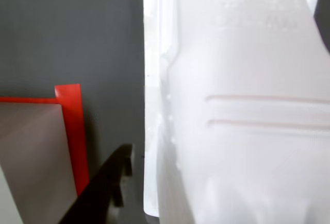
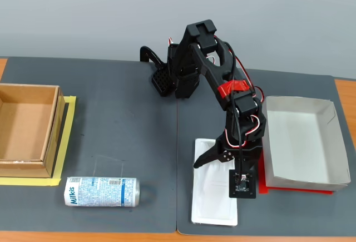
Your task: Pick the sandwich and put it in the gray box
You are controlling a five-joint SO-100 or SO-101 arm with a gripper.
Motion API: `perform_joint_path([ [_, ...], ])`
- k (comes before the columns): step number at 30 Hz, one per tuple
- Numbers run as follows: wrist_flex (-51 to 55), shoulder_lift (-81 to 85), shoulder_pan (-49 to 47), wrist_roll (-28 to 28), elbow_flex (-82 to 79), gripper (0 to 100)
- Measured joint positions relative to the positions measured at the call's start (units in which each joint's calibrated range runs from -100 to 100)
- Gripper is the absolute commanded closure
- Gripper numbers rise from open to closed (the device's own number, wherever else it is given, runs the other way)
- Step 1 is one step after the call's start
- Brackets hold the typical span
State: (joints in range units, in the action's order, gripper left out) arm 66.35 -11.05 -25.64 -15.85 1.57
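The sandwich (image 2: 213, 197) is a flat white plastic package lying on the dark mat at the front middle of the fixed view. My gripper (image 2: 216, 161) is down at its far end with the jaws spread; one black finger (image 2: 202, 159) sticks out to the left. In the wrist view the sandwich (image 1: 242, 131) fills the right side, and a black finger (image 1: 103, 190) stands off its left edge without touching it. The gray box (image 2: 328, 107) lies just right of the gripper, empty, and its corner (image 1: 31, 157) shows in the wrist view.
Red tape (image 2: 295, 189) lies under the gray box and also shows in the wrist view (image 1: 73, 131). A brown cardboard box (image 2: 28, 128) on yellow tape stands at the left. A blue-white Milkis can (image 2: 101, 191) lies on its side at the front left.
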Motion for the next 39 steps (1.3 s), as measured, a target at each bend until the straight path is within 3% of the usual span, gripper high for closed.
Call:
perform_joint_path([
  [15,0.0,-0.76,0.0,0.0,0.0,58],
  [21,0.0,-0.76,0.0,0.15,0.0,71],
  [32,0.09,-0.68,-0.66,0.54,0.0,74],
  [39,0.09,-0.51,-0.74,0.54,0.09,86],
])
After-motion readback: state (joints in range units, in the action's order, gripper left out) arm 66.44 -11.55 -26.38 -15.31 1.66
